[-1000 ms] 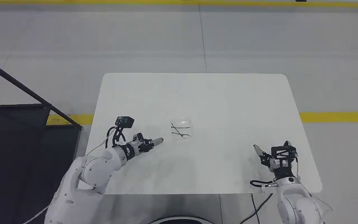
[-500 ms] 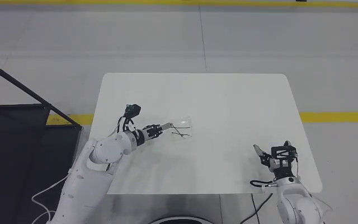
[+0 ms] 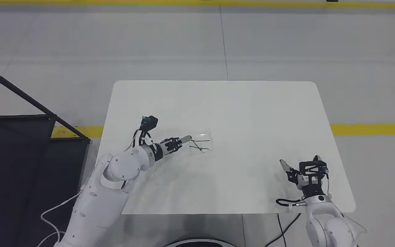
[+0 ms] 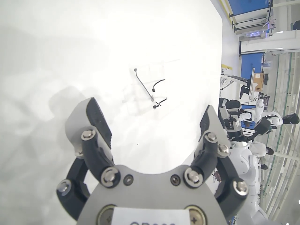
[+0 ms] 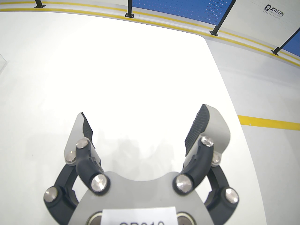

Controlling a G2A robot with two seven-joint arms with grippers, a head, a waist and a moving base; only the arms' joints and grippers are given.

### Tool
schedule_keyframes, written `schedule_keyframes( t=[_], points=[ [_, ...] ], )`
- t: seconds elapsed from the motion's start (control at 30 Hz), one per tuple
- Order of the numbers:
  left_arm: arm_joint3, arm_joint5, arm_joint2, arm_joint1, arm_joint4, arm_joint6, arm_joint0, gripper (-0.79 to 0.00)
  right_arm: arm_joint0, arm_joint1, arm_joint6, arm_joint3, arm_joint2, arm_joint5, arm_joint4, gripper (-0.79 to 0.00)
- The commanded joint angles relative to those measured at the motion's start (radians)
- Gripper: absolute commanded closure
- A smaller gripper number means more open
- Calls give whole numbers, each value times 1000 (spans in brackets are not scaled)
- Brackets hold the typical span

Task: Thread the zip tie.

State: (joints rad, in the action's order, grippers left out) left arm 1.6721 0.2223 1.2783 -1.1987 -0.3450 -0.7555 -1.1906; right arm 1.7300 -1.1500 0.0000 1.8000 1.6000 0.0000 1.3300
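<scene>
Zip ties (image 3: 199,146), thin and black, lie loose on the white table (image 3: 259,111), toward the robot's left of the table's middle, within the faint outline of a clear tray (image 3: 207,131); whether this is a shallow tray or a flat sheet cannot be told. The left wrist view resolves the group into a long tie (image 4: 143,84), nearly straight with a small head at its far end, and two short curved pieces (image 4: 159,82) just beside it, one of which meets the long tie's near end. The left gripper (image 3: 184,139) is extended well above the table with its tips just short of the ties; its own wrist view shows the left gripper (image 4: 150,107) with jaws spread wide and nothing between the dark ribbed pads (image 4: 98,118), the ties lying on the table just beyond them. The right gripper (image 3: 302,167) sits near the table's near right corner, well apart from the ties, and is likewise spread and empty in its wrist view (image 5: 144,112), over bare table.
</scene>
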Motion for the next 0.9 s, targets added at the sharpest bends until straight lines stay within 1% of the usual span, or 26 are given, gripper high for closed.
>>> schedule_keyframes(
  t=[0.0,0.07,0.13,0.27,0.33,0.4,0.53,0.6,0.67,0.7,0.73,0.8,0.87],
  points=[
    [-14,5,-12,-2,5,2,20,-785,0,0,0,0,0,0,0,-785],
    [-32,8,-23,-5,11,4,37,-785,0,0,0,0,0,0,0,-785],
    [-51,7,-34,-7,14,5,52,-708,0,0,0,0,0,0,0,-785],
    [-86,1,-52,-10,16,10,71,-665,0,0,0,0,0,0,0,-785],
    [-99,-2,-58,-11,19,12,78,-606,0,0,0,0,0,0,0,-785],
    [-108,-4,-62,-11,23,16,83,-622,0,0,0,0,0,0,0,-785],
    [-115,-6,-67,-12,26,19,88,-557,0,0,0,0,0,0,0,-785],
    [-114,-5,-69,-12,26,19,89,-376,0,0,0,0,0,0,0,-785],
    [-114,-6,-71,-12,24,20,90,-311,0,0,0,0,0,0,0,-785],
    [-114,-4,-72,-12,23,21,91,-265,0,0,0,0,0,0,0,-785],
    [-115,-3,-74,-12,24,22,92,-252,0,0,0,0,0,0,0,-785],
    [-115,-4,-77,-12,24,25,94,-274,0,0,0,0,0,0,0,-785],
    [-118,-3,-79,-13,26,26,96,-277,0,0,0,0,0,0,0,-785]
  ],
)
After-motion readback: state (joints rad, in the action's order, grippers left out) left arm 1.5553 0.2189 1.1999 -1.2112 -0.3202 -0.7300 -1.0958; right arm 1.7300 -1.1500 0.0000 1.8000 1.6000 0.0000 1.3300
